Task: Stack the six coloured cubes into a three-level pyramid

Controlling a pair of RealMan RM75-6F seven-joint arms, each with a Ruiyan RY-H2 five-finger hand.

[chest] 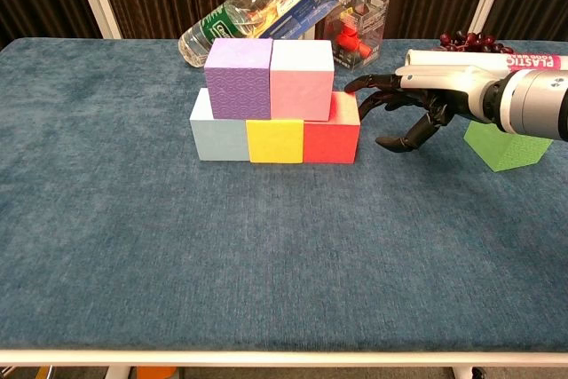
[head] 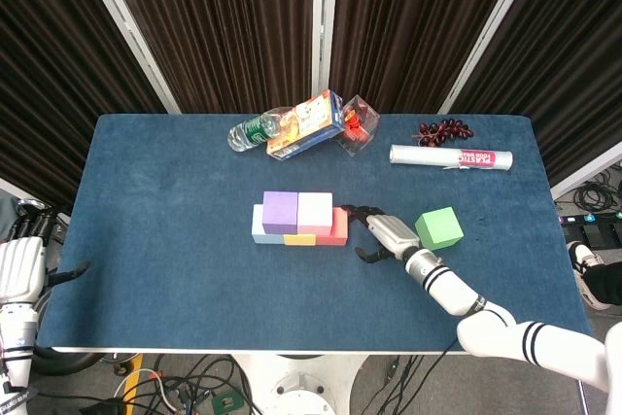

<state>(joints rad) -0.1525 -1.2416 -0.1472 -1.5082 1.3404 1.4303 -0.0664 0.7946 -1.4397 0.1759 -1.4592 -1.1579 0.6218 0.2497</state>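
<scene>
My right hand [chest: 404,106], fingers spread and empty, touches the red cube [chest: 331,131]; the roll [head: 450,156] near the desk's far edge reads "PLASTIC".

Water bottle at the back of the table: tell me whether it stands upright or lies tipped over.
Tipped over. The water bottle lies on its side on the table, and the orange carton leans across it.

The head view looks steeply down from high above the near edge, far enough back to take in the whole blue surface [head: 175,201] out to its far corners. The chest view sits low at the near edge, looking down at a slant across toward the far edge, much closer in. Both share the stacked cubes [head: 296,219] [chest: 273,102] at the middle and the right hand [head: 381,233] [chest: 410,106] beside them.
</scene>
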